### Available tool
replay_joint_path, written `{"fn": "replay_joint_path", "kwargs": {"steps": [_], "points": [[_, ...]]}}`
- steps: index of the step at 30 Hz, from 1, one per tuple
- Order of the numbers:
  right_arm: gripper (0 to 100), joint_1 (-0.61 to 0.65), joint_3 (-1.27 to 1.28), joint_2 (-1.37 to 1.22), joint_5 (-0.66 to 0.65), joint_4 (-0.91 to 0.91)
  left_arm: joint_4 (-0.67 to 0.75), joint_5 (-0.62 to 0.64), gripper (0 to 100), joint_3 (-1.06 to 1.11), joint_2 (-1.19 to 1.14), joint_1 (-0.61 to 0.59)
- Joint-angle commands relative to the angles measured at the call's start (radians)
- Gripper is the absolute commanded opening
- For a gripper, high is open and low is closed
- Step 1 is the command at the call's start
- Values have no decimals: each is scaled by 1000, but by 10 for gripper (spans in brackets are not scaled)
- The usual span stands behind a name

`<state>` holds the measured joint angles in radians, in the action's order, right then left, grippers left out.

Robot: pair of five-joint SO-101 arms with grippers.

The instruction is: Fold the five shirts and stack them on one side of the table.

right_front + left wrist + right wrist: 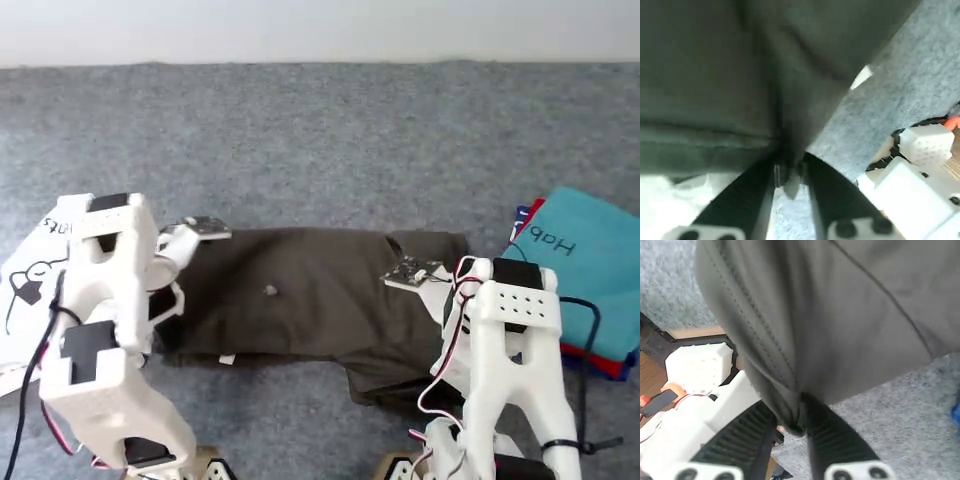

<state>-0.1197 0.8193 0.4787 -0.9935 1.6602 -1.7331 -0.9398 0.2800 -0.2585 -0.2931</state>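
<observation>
A dark olive shirt [300, 300] lies stretched across the grey table between both arms. My left gripper [789, 175] is shut on the shirt's edge at its left end, cloth [740, 75] bunched between the black fingers [827, 195]. My right gripper [795, 422] is shut on a gathered fold of the same shirt [840, 315] at its right end. In the high view the left arm [105, 300] stands over the shirt's left side and the right arm [505, 320] over its right side.
A stack of folded shirts, teal on top [585, 260] with red and blue beneath, sits at the right edge. A white printed shirt [30, 290] lies at the left edge. The grey carpet-like table surface [320, 140] stretches behind.
</observation>
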Motion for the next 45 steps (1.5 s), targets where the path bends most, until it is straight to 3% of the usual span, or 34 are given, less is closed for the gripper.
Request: {"fn": "replay_joint_path", "kwargs": {"steps": [1,3,10,16,24,29,34,40,45], "points": [[205,-12,-23,27,-23,2,-21,-9,122,-87,75,-40],[251,-12,-63,27,-21,22,-21,-8,142,-101,124,-48],[253,-8,-344,18,-23,111,-20,-2,178,-96,353,-54],[253,-8,-448,16,-5,111,18,101,174,-90,384,-135],[252,-8,-446,16,164,67,419,262,127,205,384,-267],[252,-8,-446,16,287,2,638,279,70,403,382,-338],[252,-5,-446,16,304,-10,815,276,71,501,342,-459],[252,-8,-446,16,305,-7,850,279,72,272,44,-726],[252,-7,-446,16,305,-4,651,278,70,-107,-172,-913]]}}
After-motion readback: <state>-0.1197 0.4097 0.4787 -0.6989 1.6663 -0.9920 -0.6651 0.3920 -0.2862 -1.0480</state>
